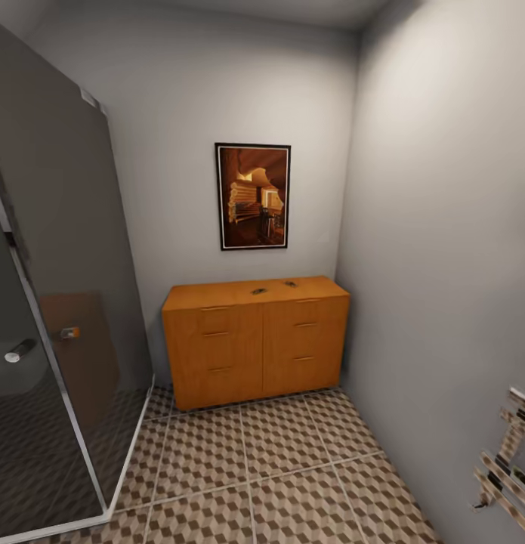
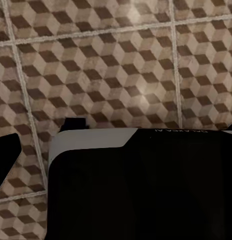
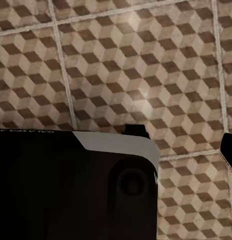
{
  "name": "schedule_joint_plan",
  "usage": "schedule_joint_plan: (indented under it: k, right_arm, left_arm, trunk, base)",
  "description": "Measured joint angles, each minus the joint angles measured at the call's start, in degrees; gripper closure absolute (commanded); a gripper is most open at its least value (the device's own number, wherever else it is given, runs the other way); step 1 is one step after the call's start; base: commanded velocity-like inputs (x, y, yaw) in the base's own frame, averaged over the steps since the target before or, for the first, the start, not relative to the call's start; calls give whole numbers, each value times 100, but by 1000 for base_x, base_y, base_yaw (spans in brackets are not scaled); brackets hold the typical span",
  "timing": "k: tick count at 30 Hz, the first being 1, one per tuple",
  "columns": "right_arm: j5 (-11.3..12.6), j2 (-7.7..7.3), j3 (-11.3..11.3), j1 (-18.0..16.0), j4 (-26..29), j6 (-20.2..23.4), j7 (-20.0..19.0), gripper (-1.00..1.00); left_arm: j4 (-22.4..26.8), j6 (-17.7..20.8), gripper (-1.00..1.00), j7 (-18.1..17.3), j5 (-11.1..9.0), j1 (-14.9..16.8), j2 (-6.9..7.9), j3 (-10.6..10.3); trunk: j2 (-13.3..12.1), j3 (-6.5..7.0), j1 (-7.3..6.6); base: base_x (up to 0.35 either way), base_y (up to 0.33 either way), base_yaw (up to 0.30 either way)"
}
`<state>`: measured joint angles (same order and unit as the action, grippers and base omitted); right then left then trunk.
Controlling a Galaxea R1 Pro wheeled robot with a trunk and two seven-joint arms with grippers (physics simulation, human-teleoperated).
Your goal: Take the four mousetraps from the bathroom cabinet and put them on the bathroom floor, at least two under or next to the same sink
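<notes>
Two mousetraps [image 1: 259, 291] lie on the cabinet [image 1: 254, 347], shower screen [image 1: 58, 302] left.

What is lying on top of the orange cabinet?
Two small dark things lie on the cabinet top, too small to name. The drawers are shut, hiding anything inside.

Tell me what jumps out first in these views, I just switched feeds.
The orange-brown cabinet stands against the far wall in the corner, with two small dark items on its top that may be mousetraps, too small to be sure. Above it hangs a framed picture. A dark glass shower screen fills the left, and cube-patterned floor lies ahead.
</notes>
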<state>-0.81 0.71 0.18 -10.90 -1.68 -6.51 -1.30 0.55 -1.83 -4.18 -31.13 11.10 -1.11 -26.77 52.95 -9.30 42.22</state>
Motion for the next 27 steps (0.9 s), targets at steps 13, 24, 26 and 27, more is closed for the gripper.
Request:
schedule_joint_plan:
  k: [13,24,26,27]
  right_arm:
    - [0,0,0,0,0,0,-7,-100]
    - [0,0,0,0,1,0,-9,-100]
    - [0,0,0,0,1,0,-9,-100]
    - [0,0,0,0,1,0,-9,-100]
  left_arm:
    - [0,-2,-100,0,0,0,-10,2]
    - [0,-8,-100,0,-1,0,-11,7]
    - [0,-8,-100,0,-2,0,-11,7]
    - [0,-8,-100,0,-3,0,-11,8]
  trunk:
    - [0,0,0]
    - [0,0,0]
    - [0,0,0]
    - [0,0,0]
  base:
    - [322,0,0]
    - [322,0,0]
    - [322,0,0]
    - [322,0,0]
